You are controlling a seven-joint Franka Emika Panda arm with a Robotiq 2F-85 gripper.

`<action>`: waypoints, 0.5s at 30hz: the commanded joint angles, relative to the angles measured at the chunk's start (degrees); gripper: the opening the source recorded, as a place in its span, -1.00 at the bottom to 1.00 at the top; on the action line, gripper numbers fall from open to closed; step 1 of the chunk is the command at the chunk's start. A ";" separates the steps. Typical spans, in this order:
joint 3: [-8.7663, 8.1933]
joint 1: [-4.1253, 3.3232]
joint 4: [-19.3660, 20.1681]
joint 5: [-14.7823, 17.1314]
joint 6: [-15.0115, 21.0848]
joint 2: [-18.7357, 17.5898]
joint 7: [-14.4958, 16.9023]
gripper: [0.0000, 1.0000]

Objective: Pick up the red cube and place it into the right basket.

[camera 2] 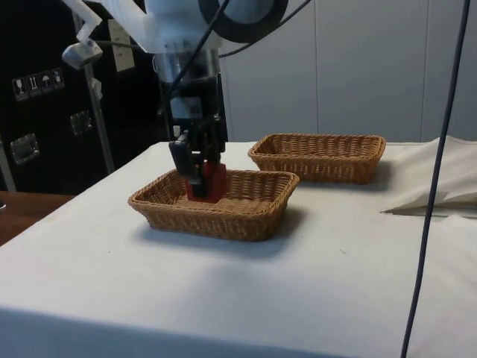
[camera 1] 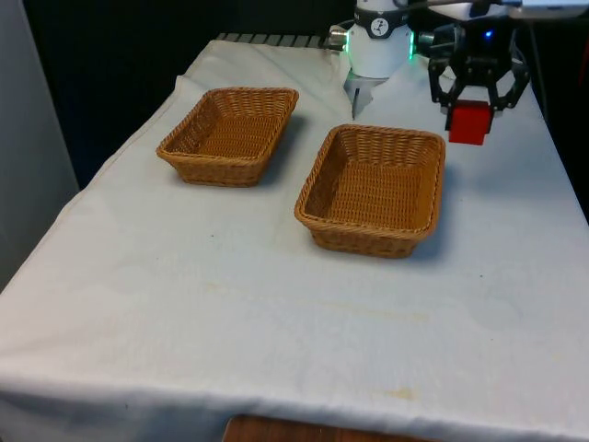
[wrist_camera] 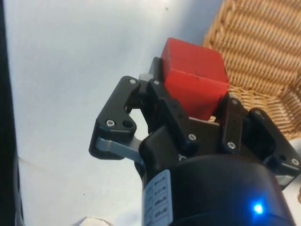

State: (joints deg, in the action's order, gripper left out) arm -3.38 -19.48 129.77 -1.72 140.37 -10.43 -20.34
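**Cube pinched, held above the desk beside the right basket**

My end effector [camera 1: 473, 109] is pinching the cube [camera 1: 470, 122] between its two fingers, one on each of two opposite faces. The cube hangs clear of the cloth, off the desk [camera 1: 230, 313].

I place everything from the right basket [camera 1: 375, 189], the one on the front view's right. In the front view the cube sits just outside this basket's far corner on the front view's right, higher than the rim and not over the weave. In the wrist view the cube [wrist_camera: 194, 76] shows against white cloth, with the basket's rim [wrist_camera: 244, 94] right beside it, so I am next to the basket, not over it. In the side view the end effector [camera 2: 200, 168] and cube [camera 2: 208, 183] overlap the right basket [camera 2: 216, 201]; that view cannot tell me whether the cube is over it.

The cube has equal sides, so there is no long axis to name. It hangs roughly level, its top face between my fingers and its lower face pointing down at the cloth; in the wrist view it appears turned slightly, one vertical edge towards the basket.

The left basket [camera 1: 230, 135] stands well apart from the right basket, on the front view's left and a little farther back. Both baskets are wicker, rectangular and upright.
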 commanded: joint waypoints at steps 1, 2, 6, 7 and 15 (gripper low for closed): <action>-0.29 0.00 0.23 0.00 0.00 0.17 0.29 -0.96; -0.69 0.29 0.80 -0.29 -0.11 0.63 0.80 -0.96; -2.29 0.40 2.29 0.06 0.06 1.60 2.69 -0.96; -2.58 0.46 2.58 0.11 0.11 1.72 3.04 -0.96; -4.98 0.74 4.70 0.17 -0.06 3.84 5.67 -0.96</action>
State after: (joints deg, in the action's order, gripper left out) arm -8.48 -18.96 134.07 -1.72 140.37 -7.28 -15.01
